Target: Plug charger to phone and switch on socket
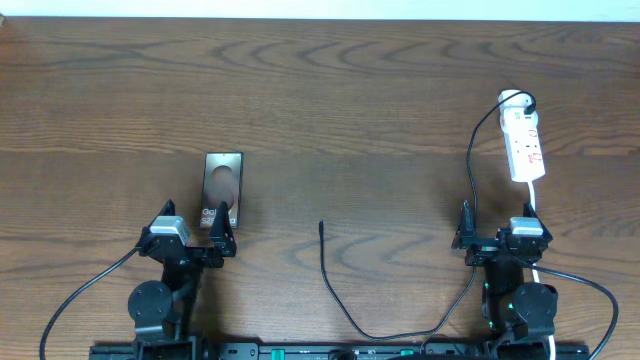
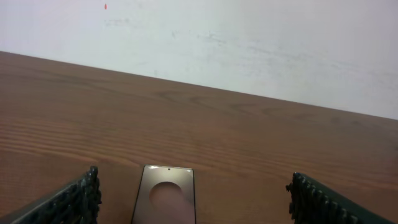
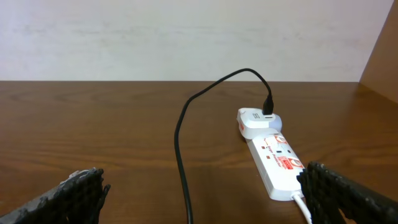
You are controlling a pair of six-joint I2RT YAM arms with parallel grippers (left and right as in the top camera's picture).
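though phone [image 1: 222,182] and socket [image 1: 524,146] sit well apart | charger tip [image 1: 321,234] lies between

I count one phone [image 1: 223,185], one socket [image 1: 524,145] at the upper right, one charger [image 1: 323,255] cable, one white adapter [image 1: 514,100] plugged into that socket, one wooden table [image 1: 350,90], and two grippers: left gripper [image 1: 195,226], right gripper [image 1: 498,228].

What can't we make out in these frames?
- Switch position on the socket: too small overhead. In the right wrist view, the right hand hides its near end.
- Near end of the phone: partly covered overhead by the left hand, and cut off by the bottom edge in the left wrist view.
- Connector type on the charger tip: too small overhead, outside both wrist views.
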